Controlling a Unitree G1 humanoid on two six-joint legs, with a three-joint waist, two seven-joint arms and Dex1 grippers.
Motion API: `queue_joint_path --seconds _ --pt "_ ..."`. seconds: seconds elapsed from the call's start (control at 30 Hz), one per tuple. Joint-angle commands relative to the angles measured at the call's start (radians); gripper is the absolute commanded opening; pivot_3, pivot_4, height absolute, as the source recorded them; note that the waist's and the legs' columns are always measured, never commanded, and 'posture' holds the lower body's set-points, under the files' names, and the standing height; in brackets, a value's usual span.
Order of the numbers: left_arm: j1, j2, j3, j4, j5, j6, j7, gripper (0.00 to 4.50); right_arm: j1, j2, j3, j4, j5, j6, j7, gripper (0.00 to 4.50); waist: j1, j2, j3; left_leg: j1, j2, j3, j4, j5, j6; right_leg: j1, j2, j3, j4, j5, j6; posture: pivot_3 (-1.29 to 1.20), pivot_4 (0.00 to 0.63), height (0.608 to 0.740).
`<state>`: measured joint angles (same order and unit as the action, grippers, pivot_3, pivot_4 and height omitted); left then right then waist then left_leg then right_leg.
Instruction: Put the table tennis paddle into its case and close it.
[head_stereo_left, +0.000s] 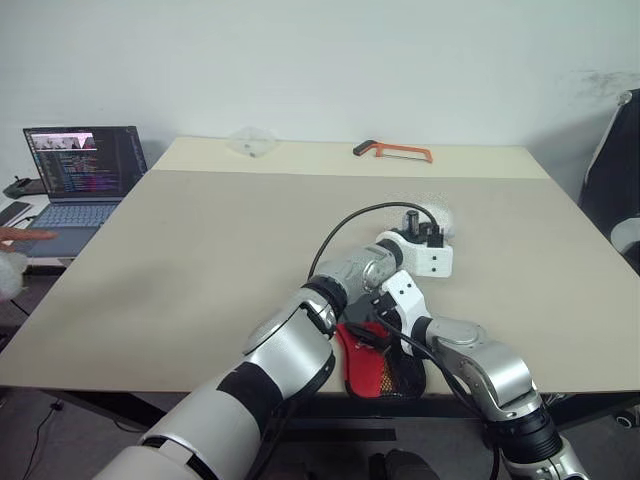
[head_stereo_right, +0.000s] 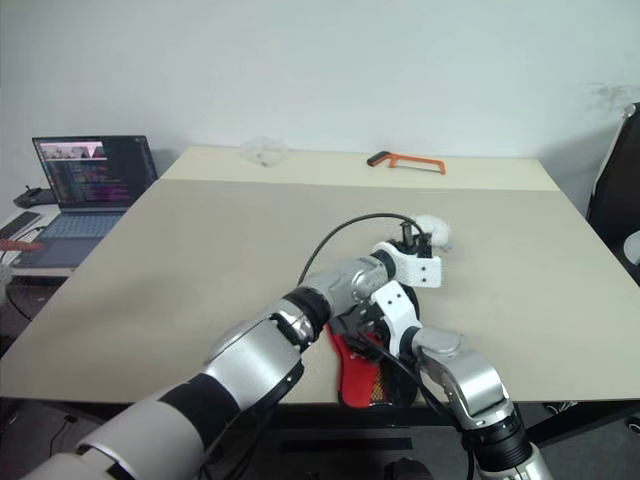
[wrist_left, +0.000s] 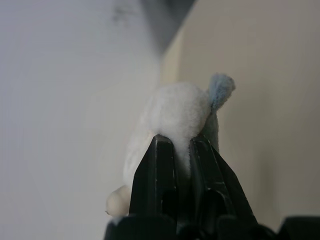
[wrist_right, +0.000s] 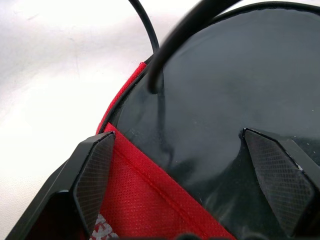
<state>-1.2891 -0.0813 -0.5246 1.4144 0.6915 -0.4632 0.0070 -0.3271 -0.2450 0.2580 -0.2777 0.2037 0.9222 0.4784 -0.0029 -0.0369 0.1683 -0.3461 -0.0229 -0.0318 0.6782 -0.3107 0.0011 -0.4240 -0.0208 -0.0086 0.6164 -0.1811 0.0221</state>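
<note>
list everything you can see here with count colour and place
table: 1, beige, filling the middle of the scene
case: 1, red with dark mesh, at the table's near edge under the arms
plush charm: 1, white with a pale blue tip, pinched by the left gripper
hacksaw: 1, orange and black, far side of the table
clear plastic object: 1, transparent, far edge
laptop: 1, open, left of the table
person's hand: 1, by the laptop
left gripper: 1, black, shut on the plush charm
right gripper: 1, black, on the case
</note>
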Motion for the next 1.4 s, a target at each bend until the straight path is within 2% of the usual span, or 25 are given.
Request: queue_joint_path --seconds 0.03,0.3,0.33,0.37,0.57,0.77,0.9,1.07,1.13,1.23,1.4 --pt "0.004 0.018 0.054 -0.037 -0.073 -0.033 -0.191 0.99 0.058 -0.012 0.04 0.12 0.011 0.093 0.008 4.5 0.0 0.001 -0.001 0.0 0.0 0.0 0.0 0.0 0.0 0.0 0.0 0.0 0.0 0.0 0.0 0.0 0.15 0.74" --pt "0.015 0.055 0.178 -0.057 -0.225 -0.027 -0.539 3.99 0.04 -0.017 0.046 0.157 0.008 0.072 0.012 4.5 -0.001 0.002 -0.003 0.001 0.0 -0.007 0.0 0.0 0.0 0.003 0.0 -0.003 -0.002 0.0 0.0 0.0 0.15 0.74" --pt "0.013 0.06 0.199 -0.061 -0.25 -0.023 -0.578 4.33 0.037 -0.017 0.047 0.161 0.007 0.07 0.013 4.5 -0.003 0.002 -0.003 0.001 0.0 -0.007 0.0 0.0 0.0 0.003 0.0 -0.003 -0.002 0.0 0.0 0.0 0.15 0.74" --pt "0.011 0.064 0.218 -0.065 -0.271 -0.019 -0.61 4.48 0.035 -0.018 0.048 0.163 0.007 0.068 0.014 4.5 -0.006 0.003 -0.003 0.001 0.0 -0.007 0.0 0.0 0.0 0.003 0.0 -0.003 -0.002 0.0 0.0 0.0 0.15 0.74" --pt "-0.022 0.115 0.288 -0.103 -0.348 -0.017 -0.718 4.48 0.022 -0.036 0.058 0.18 -0.001 0.05 0.035 4.5 -0.01 0.004 -0.005 0.001 0.001 -0.008 0.0 0.0 0.0 0.004 0.001 -0.003 -0.002 0.0 0.0 0.0 0.15 0.74" --pt "-0.037 0.224 0.364 -0.16 -0.463 0.002 -0.936 4.48 0.005 -0.081 0.07 0.154 0.014 0.041 0.091 4.5 -0.016 0.007 -0.007 0.0 0.0 -0.01 0.0 0.0 0.001 0.004 0.001 -0.004 -0.002 0.0 0.0 0.0 0.15 0.74" --pt "-0.012 0.373 0.445 -0.2 -0.539 -0.009 -0.976 4.48 -0.018 -0.106 0.049 0.102 0.038 0.059 0.121 4.5 -0.023 0.007 -0.006 -0.001 0.0 -0.01 0.0 0.0 0.001 0.003 0.001 -0.004 -0.004 0.0 0.0 0.0 0.15 0.74" --pt "0.039 0.441 0.509 -0.271 -0.651 0.07 -1.118 4.48 -0.033 -0.127 0.012 0.051 0.093 0.056 0.162 4.5 -0.018 0.008 -0.006 -0.002 0.0 -0.012 0.0 0.0 0.002 0.003 0.001 -0.005 -0.004 0.0 -0.001 0.0 0.15 0.74" --pt "0.068 0.457 0.56 -0.336 -0.744 0.195 -1.213 4.48 -0.046 -0.135 -0.016 0.008 0.133 0.068 0.187 4.5 -0.014 0.008 -0.006 -0.002 -0.001 -0.012 0.0 -0.001 0.002 0.003 0.0 -0.005 -0.004 0.0 -0.001 0.0 0.15 0.74" --pt "0.16 0.497 0.616 -0.527 -0.893 0.47 -1.352 4.48 -0.072 -0.191 -0.072 -0.083 0.201 0.092 0.24 4.5 -0.018 0.009 -0.002 -0.004 -0.002 -0.012 0.0 -0.001 0.002 0.001 0.0 -0.005 -0.004 0.0 -0.001 0.0 0.15 0.74" --pt "0.365 0.53 0.596 -0.848 -0.964 0.682 -1.334 4.48 -0.118 -0.356 -0.138 -0.207 0.279 0.097 0.343 4.5 -0.024 0.011 0.001 -0.018 -0.001 -0.012 0.001 0.0 0.002 -0.014 0.0 -0.003 -0.002 0.002 -0.004 0.0 0.15 0.74"
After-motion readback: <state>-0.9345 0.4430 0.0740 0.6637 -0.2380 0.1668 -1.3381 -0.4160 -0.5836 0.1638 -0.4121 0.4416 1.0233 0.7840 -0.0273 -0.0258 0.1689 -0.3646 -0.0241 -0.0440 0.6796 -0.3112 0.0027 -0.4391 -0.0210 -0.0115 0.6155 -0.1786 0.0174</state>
